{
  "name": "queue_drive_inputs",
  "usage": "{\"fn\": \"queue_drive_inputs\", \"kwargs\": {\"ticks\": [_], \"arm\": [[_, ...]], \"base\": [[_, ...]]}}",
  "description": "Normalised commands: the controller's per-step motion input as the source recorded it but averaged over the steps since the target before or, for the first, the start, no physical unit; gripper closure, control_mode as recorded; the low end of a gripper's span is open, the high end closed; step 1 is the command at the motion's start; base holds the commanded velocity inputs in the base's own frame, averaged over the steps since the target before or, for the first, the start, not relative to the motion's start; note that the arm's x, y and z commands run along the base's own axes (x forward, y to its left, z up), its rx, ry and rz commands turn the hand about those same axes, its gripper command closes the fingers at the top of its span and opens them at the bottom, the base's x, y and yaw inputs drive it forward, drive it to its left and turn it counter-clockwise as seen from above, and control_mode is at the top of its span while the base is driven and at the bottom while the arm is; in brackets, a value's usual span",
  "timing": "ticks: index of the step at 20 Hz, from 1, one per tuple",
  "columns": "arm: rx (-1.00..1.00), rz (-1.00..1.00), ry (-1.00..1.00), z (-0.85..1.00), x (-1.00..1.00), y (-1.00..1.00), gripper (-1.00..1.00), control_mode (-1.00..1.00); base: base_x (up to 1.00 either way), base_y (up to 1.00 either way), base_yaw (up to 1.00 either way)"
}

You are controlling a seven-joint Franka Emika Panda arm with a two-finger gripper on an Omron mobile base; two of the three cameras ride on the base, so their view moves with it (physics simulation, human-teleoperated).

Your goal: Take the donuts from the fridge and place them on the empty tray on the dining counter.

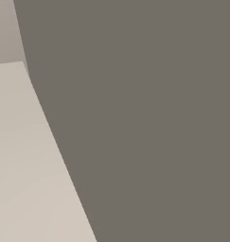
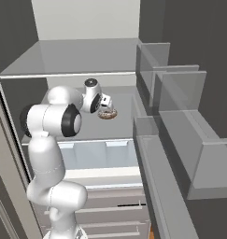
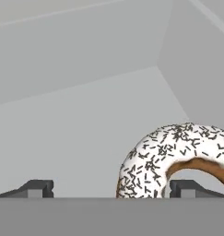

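- Donut, brown with pale speckled icing, lies flat on a grey shelf inside the open fridge, near the shelf's middle.
- Gripper hangs just above and beside it, jaws spread to their widest and holding nothing.
- Hand view puts the ring off-centre: it sits toward the right finger tip, which stands in front of the donut's hole, while the left finger tip is well clear over bare shelf.
- Being a ring, the donut has no long axis to match.
- Judgement: the hand needs a sideways shift toward the donut before closing, so both fingers straddle it.
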Motion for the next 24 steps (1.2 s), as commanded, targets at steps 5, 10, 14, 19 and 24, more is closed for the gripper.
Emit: {"fn": "queue_drive_inputs", "kwargs": {"ticks": [5,10,14,19,24], "arm": [[0.00,0.00,0.05,-0.26,0.20,0.00,-1.00,-1.00],[0.00,0.00,0.00,-0.12,0.02,-0.09,-1.00,-1.00],[0.00,0.01,0.08,-0.40,-0.20,-0.02,-1.00,-1.00],[0.00,0.05,0.18,-0.92,-0.22,-0.02,-1.00,-1.00],[0.00,0.05,0.07,-0.87,-0.08,0.00,1.00,-1.00]], "base": [[0.00,0.00,0.00],[0.00,0.00,0.00],[0.00,0.00,0.00],[0.00,0.00,0.00],[0.00,0.00,0.00]]}}
